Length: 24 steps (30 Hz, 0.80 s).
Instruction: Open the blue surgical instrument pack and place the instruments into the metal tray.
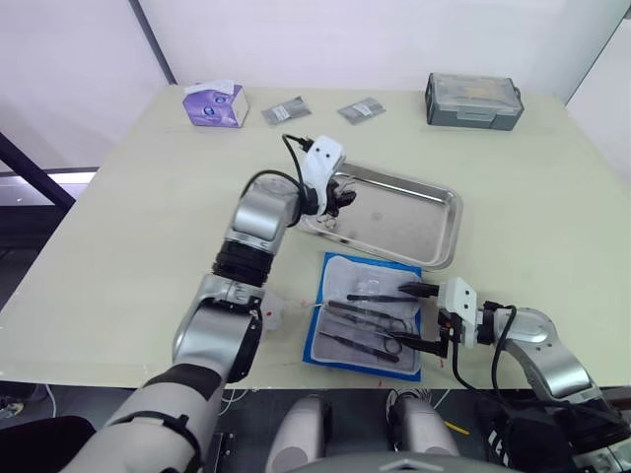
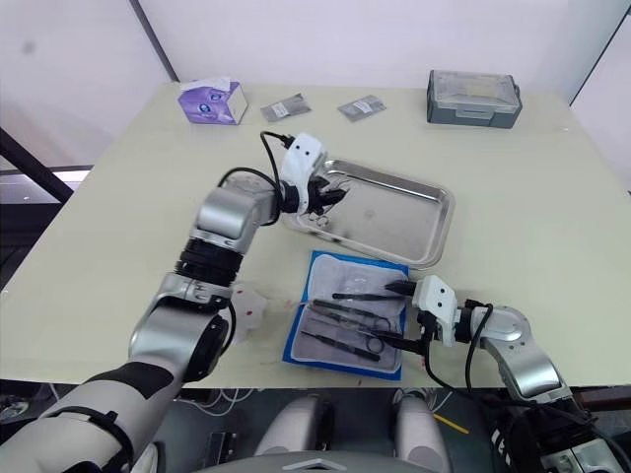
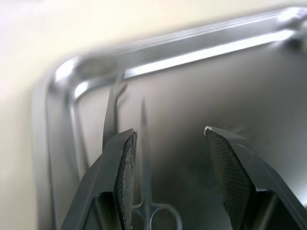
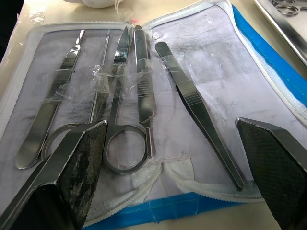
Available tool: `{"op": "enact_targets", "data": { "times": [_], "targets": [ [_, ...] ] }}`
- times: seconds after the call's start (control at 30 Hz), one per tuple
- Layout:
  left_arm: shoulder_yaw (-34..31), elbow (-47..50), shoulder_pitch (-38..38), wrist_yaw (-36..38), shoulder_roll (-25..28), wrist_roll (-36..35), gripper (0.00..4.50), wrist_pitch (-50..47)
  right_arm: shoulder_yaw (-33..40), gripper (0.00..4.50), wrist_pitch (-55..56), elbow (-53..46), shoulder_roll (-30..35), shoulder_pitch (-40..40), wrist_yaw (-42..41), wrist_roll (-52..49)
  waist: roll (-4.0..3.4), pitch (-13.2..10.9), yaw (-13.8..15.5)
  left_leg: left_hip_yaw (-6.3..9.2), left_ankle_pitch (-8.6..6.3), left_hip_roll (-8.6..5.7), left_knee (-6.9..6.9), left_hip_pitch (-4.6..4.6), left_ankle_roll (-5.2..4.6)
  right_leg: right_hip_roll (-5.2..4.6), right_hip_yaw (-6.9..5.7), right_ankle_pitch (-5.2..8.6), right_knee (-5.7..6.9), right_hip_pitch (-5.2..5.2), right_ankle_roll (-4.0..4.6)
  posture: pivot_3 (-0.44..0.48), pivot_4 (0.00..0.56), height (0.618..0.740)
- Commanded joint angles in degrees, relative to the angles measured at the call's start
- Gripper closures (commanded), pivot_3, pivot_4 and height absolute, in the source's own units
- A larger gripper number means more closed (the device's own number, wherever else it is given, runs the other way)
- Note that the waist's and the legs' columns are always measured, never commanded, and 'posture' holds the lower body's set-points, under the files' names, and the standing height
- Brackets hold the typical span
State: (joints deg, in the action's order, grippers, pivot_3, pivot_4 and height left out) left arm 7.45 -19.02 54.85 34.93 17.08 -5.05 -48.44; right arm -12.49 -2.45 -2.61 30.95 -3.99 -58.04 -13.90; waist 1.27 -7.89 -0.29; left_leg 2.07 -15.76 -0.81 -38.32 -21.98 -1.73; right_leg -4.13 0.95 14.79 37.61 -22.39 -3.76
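I am in the middle of moving the instruments across: the blue surgical instrument pack (image 1: 367, 317) lies unfolded on the desk (image 1: 128, 227) just in front of the metal tray (image 1: 414, 222), its pale lining up, with several instruments (image 4: 139, 81) lying in it, among them ring-handled scissors (image 4: 120, 120) and tweezers (image 4: 201, 115). My left gripper (image 1: 340, 200) hangs over the tray's near-left corner with its jaws apart and nothing between them; a pair of scissors (image 3: 148, 191) already rests on the tray floor below it. My left arm reaches forward, bent at the elbow, wrist tipped down into the tray. My right gripper (image 1: 422, 317) sits low at the pack's right edge, wide open and empty, fingers pointing across the lining. Next, I judge, the left gripper must go back to the pack and close on one slim tool, pinching squarely so it does not slip.
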Motion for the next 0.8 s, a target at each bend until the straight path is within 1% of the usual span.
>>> {"op": "enact_targets", "data": {
  "times": [0.03,0.07,0.13,0.17,0.23,0.27,0.33,0.4,0.43,0.47,0.53,0.63,0.8],
  "targets": [
    [-1.4,4.5,-0.5,4.3,2.6,-3.3,2.11,-1.6,-1.0,0.00,-3.3,2.7,0.9,2.1,0.4,1.7,0.00,0.0,0.0,0.00,0.00,0.01,0.00,0.00,0.00,0.00,0.00,0.00,0.00,0.00,0.00,0.000,0.150,0.734],
    [-1.3,4.7,-1.2,6.5,3.6,-4.1,2.11,0.4,-1.1,0.00,-3.3,2.8,0.7,2.0,0.5,1.7,0.00,0.0,0.0,0.00,0.00,0.01,0.00,0.01,0.00,0.00,0.00,0.00,0.00,0.00,0.00,0.000,0.150,0.734],
    [0.8,6.0,-5.4,17.7,7.6,-5.7,2.11,12.2,-1.2,0.00,-3.1,3.0,0.6,2.0,0.6,1.7,-0.03,0.0,-0.2,0.00,0.00,0.01,0.01,0.02,0.00,0.00,0.01,0.00,0.00,0.00,0.00,0.000,0.150,0.734],
    [2.0,6.1,-7.0,23.2,9.5,-6.5,2.11,15.8,-1.2,0.00,-3.0,3.1,0.6,1.9,0.7,1.8,-0.05,0.0,-0.3,-0.04,0.01,0.03,0.02,0.04,0.02,0.00,0.04,0.00,0.01,-0.01,0.01,0.000,0.150,0.734],
    [1.9,4.7,-8.9,28.5,11.3,-7.9,2.11,19.5,-1.1,0.00,-3.0,3.2,0.4,1.8,1.0,1.7,-0.05,0.0,-0.2,-0.04,0.02,0.05,0.03,0.03,0.04,0.00,0.03,0.01,0.00,-0.03,0.03,0.000,0.150,0.734],
    [2.6,3.7,-9.5,30.8,12.3,-7.5,2.11,22.1,-1.1,0.00,-3.0,3.1,0.4,1.8,1.0,1.7,-0.04,0.0,0.0,-0.02,0.02,0.07,0.02,0.01,0.05,0.00,0.01,0.01,0.00,-0.02,0.03,0.000,0.150,0.734],
    [3.6,2.3,-11.3,37.9,14.1,-7.7,2.11,29.2,-1.0,0.00,-3.0,2.9,0.5,2.1,1.0,1.6,-0.03,0.0,0.0,-0.03,0.01,0.05,-0.01,0.00,0.04,-0.01,0.00,0.01,-0.02,0.00,0.03,0.000,0.150,0.734],
    [6.0,1.0,-12.7,43.5,15.9,-6.3,2.11,35.2,-1.0,0.00,-2.9,2.8,0.6,2.4,1.0,1.6,-0.03,0.0,0.0,-0.04,0.00,0.05,0.00,0.01,0.01,-0.01,0.01,0.01,-0.03,0.00,0.03,0.000,0.150,0.734],
    [6.6,0.7,-13.1,45.6,16.0,-6.4,2.11,36.6,-1.0,0.00,-2.9,2.8,0.7,2.4,1.0,1.6,-0.04,0.0,-0.1,-0.04,-0.01,0.05,0.00,0.01,-0.01,-0.01,0.01,0.01,-0.04,0.00,0.03,0.000,0.150,0.734],
    [7.0,0.6,-13.5,46.9,15.9,-6.8,2.11,36.8,-1.0,0.00,-2.9,2.8,0.7,2.4,1.0,1.6,-0.04,0.0,0.0,-0.05,-0.02,0.05,0.00,0.01,-0.01,-0.01,0.02,0.01,-0.04,0.00,0.03,0.000,0.150,0.734],
    [8.7,0.7,-14.8,50.3,15.7,-6.6,2.11,40.4,-0.9,0.00,-3.0,2.8,0.7,2.3,1.1,1.6,-0.04,0.0,0.0,-0.05,-0.12,0.05,0.00,0.00,-0.19,-0.01,0.01,0.01,-0.03,0.00,0.03,0.000,0.150,0.734],
    [9.9,-0.2,-15.4,51.1,15.3,-5.2,2.11,43.2,-0.8,0.00,-3.0,2.8,0.7,2.3,1.2,1.6,-0.04,0.0,0.0,-0.04,-0.15,0.04,0.00,0.00,-0.25,0.00,0.01,0.01,-0.03,0.00,0.03,0.000,0.150,0.734],
    [12.9,-4.6,-15.4,51.7,14.3,-1.2,2.11,50.1,-0.5,0.00,-2.9,2.4,0.9,2.9,1.4,1.5,-0.04,0.0,0.0,-0.05,-0.16,0.00,-0.01,0.01,-0.28,0.02,0.01,0.01,-0.02,0.00,0.02,0.000,0.150,0.734]
  ]
}}
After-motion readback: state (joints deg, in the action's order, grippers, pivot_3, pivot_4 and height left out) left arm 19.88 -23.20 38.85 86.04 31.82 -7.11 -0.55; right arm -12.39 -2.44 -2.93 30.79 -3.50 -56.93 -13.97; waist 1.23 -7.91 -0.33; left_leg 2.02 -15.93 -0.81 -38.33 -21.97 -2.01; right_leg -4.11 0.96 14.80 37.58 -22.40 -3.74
